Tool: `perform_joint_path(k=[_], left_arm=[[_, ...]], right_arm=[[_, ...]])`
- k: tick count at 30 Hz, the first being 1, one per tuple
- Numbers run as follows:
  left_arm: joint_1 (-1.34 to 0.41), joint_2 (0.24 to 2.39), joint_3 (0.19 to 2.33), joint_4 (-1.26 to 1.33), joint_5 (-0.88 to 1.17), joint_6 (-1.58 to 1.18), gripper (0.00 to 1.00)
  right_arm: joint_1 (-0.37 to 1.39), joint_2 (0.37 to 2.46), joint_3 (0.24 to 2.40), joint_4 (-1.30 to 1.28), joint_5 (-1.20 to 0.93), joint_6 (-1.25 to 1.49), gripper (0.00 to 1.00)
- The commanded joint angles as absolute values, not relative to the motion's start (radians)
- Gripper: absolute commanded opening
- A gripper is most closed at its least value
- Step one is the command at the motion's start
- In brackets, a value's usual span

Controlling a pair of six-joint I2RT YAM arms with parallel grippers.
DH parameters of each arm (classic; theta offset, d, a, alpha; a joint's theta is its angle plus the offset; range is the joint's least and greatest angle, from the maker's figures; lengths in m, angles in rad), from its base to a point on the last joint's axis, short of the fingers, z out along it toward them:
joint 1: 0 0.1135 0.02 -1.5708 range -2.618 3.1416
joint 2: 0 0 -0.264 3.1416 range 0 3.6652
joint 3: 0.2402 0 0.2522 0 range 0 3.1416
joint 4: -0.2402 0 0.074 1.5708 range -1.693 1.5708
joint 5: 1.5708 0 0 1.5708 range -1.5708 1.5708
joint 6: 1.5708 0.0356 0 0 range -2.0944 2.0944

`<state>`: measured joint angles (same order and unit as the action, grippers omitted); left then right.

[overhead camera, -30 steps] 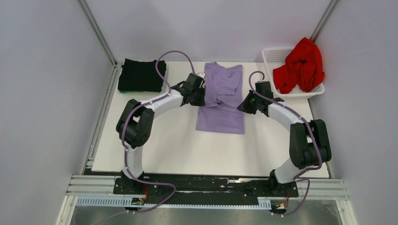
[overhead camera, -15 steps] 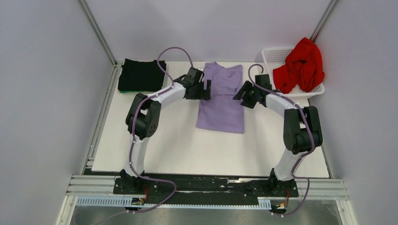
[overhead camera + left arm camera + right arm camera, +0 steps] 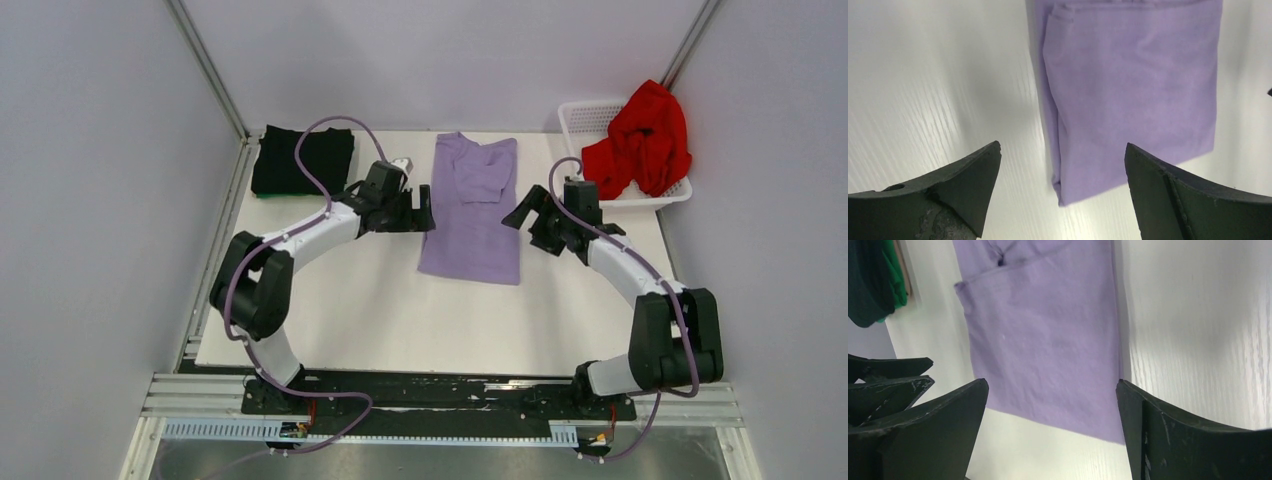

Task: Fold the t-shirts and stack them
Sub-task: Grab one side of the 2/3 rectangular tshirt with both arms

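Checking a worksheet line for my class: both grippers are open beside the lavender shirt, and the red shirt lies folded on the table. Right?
No: the top view shows the red shirt bunched in the white basket, not folded on the table. The left gripper and right gripper are open beside the lavender shirt.

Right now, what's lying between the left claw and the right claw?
The lavender t-shirt, folded into a long strip, lies flat between the left claw and right claw; the top view shows it.
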<state>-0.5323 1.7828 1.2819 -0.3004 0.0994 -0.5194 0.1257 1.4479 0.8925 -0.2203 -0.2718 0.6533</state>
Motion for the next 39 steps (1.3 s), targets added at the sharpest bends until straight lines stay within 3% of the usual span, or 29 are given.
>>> perform_joint_path(k=[1,4,12,17,21,25,29,35,36,39], left_arm=[[-0.569,1.672,1.135,-0.180,0.148,-0.609,1.00],[-0.574,1.675,1.066,-0.163,0.163,-0.657,0.97],[-0.583,1.758,1.022,-0.160,0.159,-0.710,0.64],[-0.608,1.787,1.007,-0.147,0.164,-0.724,0.61],[-0.619,1.810,1.011,-0.159,0.148,-0.724,0.52],[-0.625,1.835,1.024,-0.182,0.164,-0.721,0.23],[-0.637,1.837,1.019,-0.195,0.163,-0.720,0.00],[-0.639,1.830,1.009,-0.198,0.155,-0.718,0.00],[-0.640,1.827,1.007,-0.199,0.154,-0.718,0.00],[-0.639,1.820,1.002,-0.201,0.150,-0.719,0.00]], right_arm=[[0.126,1.354,0.762,-0.221,-0.315,0.678,1.00],[0.126,1.312,0.690,-0.232,-0.316,0.688,1.00],[0.126,1.286,0.640,-0.235,-0.339,0.725,0.95],[0.126,1.275,0.628,-0.236,-0.314,0.727,0.90],[0.127,1.291,0.629,-0.234,-0.307,0.729,0.85],[0.132,1.328,0.630,-0.229,-0.309,0.731,0.71],[0.157,1.384,0.637,-0.236,-0.300,0.734,0.57],[0.195,1.477,0.664,-0.264,-0.235,0.740,0.48],[0.204,1.487,0.669,-0.266,-0.222,0.739,0.42],[0.228,1.489,0.678,-0.270,-0.219,0.734,0.13]])
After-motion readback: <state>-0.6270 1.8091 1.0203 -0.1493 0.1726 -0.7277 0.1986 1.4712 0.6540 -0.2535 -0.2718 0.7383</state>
